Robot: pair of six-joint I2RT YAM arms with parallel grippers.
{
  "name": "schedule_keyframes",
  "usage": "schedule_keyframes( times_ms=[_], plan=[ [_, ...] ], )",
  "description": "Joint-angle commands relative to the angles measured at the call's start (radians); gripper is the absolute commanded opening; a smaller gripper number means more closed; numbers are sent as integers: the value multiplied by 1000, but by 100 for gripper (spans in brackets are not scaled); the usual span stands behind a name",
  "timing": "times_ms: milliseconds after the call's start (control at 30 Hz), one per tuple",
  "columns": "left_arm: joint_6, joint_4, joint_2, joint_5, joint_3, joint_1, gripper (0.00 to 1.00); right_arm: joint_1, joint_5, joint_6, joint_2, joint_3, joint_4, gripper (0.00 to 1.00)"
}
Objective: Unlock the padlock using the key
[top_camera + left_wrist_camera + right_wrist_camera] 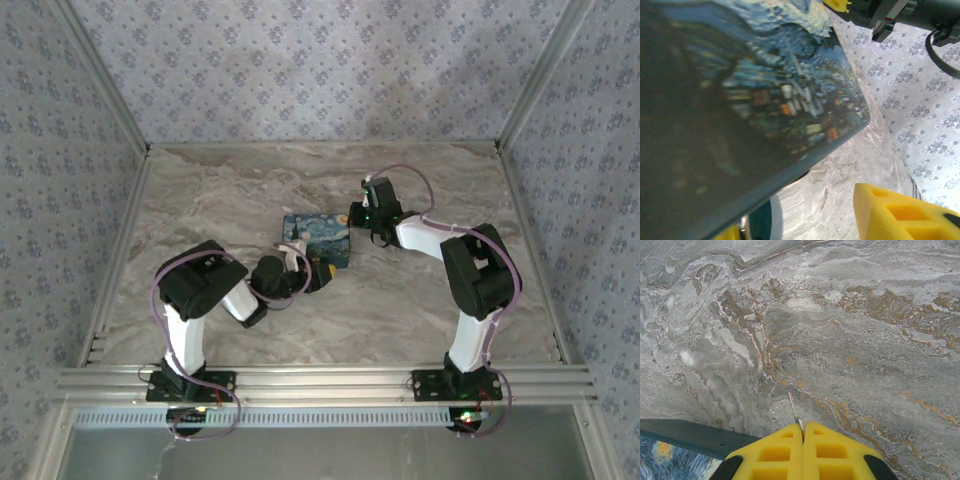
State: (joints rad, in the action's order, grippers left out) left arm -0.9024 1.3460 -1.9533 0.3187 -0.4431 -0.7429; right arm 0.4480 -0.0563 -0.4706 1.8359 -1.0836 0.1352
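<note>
surface [840, 315]: polished marble-look slab, grey with rusty-brown veins. It is edged by aluminium rails, with flowered wallpaper on the walls [300, 60].
box [318, 235]: flat and rectangular, with a glossy swirling night-sky print in blue and yellow and dark teal sides. It lies mid-surface between the two arms.
key [794, 410]: a thin, flat sliver of bright metal poking out from between the right fingertips. It points over bare marble just beside a corner of the box.
right end effector [802, 427]: blocky matt-yellow fingers with square recesses, pressed tight together and pinching the key. It sits at the box's right edge.
left end effector [320, 270]: at the box's near edge. Its yellow fingers [900, 215] stand apart with marble showing between them, and I see nothing clamped there.
padlock: possibly the rounded teal shape [762, 225] with a metal glint, tucked under the box's edge beside one left finger. It is too blurred and cropped to say for sure.
</note>
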Motion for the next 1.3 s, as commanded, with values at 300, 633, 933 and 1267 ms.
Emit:
schedule_keyframes(
  times_ms=[300,633,933,1267],
  plan=[
    [-52,61,-22,28,3,39,37,11,-16,2,20,13,-51,0],
    [-81,61,-48,51,7,57,33,11,-18,1,22,17,-45,0],
    [-83,47,-45,35,21,56,42,11,-17,-3,20,25,-40,0],
    [-83,23,-34,21,54,58,45,11,-19,-7,18,30,-34,0]
  ],
)
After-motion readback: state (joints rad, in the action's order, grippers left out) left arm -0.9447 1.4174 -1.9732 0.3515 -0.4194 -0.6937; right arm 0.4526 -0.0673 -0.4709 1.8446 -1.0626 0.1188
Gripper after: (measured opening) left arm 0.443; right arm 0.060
